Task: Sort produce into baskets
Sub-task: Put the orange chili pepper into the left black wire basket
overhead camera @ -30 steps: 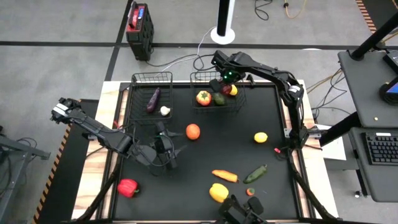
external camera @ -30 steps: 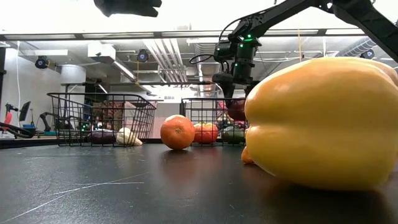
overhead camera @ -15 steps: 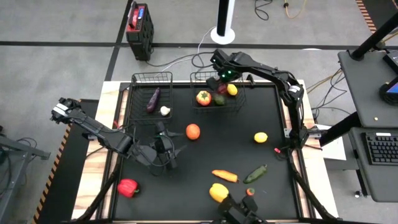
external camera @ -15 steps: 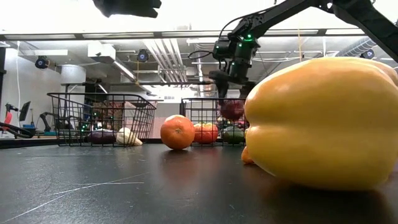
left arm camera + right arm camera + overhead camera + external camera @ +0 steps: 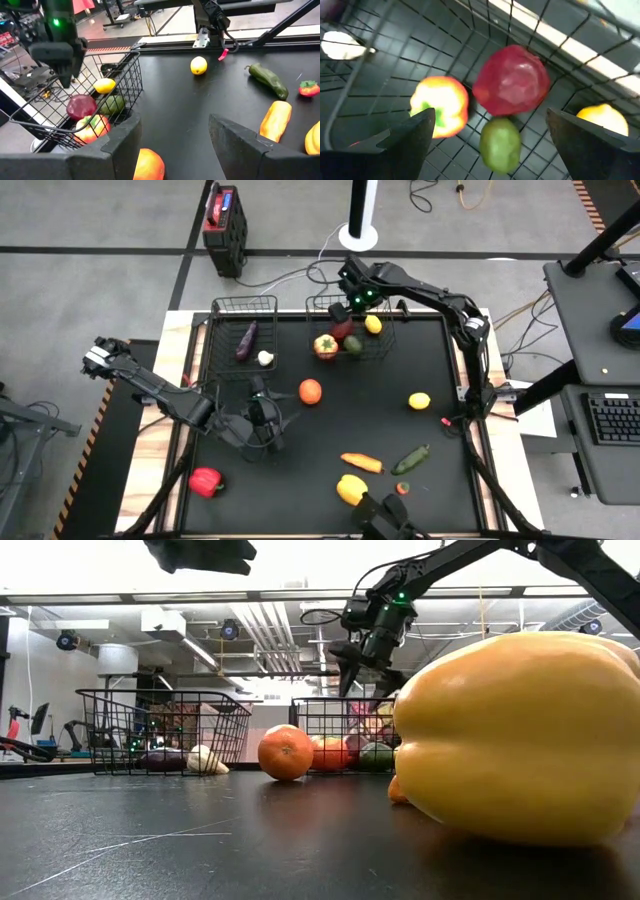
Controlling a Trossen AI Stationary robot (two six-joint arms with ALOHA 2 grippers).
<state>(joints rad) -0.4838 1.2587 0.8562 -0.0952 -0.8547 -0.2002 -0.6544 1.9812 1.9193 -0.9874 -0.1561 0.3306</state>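
Two black wire baskets stand at the table's far side. The left basket point(image 5: 215, 330) holds a purple eggplant point(image 5: 246, 338) and garlic point(image 5: 265, 358). The right basket point(image 5: 386, 340) holds a dark red fruit point(image 5: 512, 87), a red-yellow one point(image 5: 440, 112), a green one point(image 5: 500, 142) and a lemon point(image 5: 602, 120). My right gripper point(image 5: 347, 308) hangs open above that basket, clear of the fruit. Above mid-table, my left gripper point(image 5: 278, 420) stands open near an orange point(image 5: 310, 391), which rests on the table.
Loose produce lies on the black table: a lemon point(image 5: 419, 401) at the right, a carrot point(image 5: 361, 463), a green vegetable point(image 5: 410, 459), a yellow pepper point(image 5: 351, 489) and a small red piece point(image 5: 402, 488) near the front, and a red pepper point(image 5: 206, 481) at the front left.
My right gripper has risen a little and tipped over the right basket. The dark red fruit that was at its fingertips has dropped and now lies in the basket, farther toward its left side, and the red-yellow fruit has shifted a little toward the near edge.
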